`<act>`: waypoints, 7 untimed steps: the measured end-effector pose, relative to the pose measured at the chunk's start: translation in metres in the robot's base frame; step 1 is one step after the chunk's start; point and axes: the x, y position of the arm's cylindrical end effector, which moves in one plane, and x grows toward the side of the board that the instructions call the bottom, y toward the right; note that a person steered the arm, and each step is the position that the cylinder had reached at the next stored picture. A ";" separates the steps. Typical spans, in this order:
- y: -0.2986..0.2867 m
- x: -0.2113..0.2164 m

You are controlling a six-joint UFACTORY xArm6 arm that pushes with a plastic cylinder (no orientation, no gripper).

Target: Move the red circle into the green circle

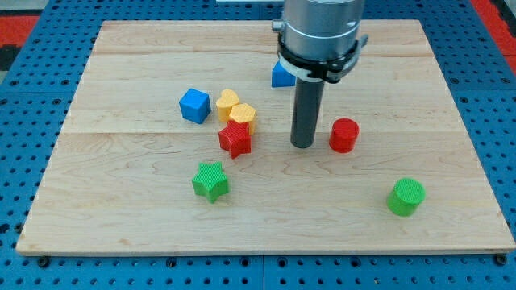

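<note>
The red circle (pixel 344 135) is a short red cylinder on the wooden board, right of centre. The green circle (pixel 405 196) is a short green cylinder toward the view's bottom right, well apart from the red one. My tip (pixel 303 145) rests on the board just to the left of the red circle, with a small gap between them. The rod rises from there to the grey arm body at the view's top.
A red star (pixel 235 138), a yellow hexagon (pixel 243 116), a yellow heart (pixel 227 102) and a blue cube (pixel 194 105) cluster left of my tip. A green star (pixel 211 180) lies lower left. A blue block (pixel 281 76) sits partly behind the arm. The board (pixel 121 225) is edged by blue pegboard.
</note>
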 end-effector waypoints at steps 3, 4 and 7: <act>0.053 -0.014; 0.063 -0.016; 0.130 0.005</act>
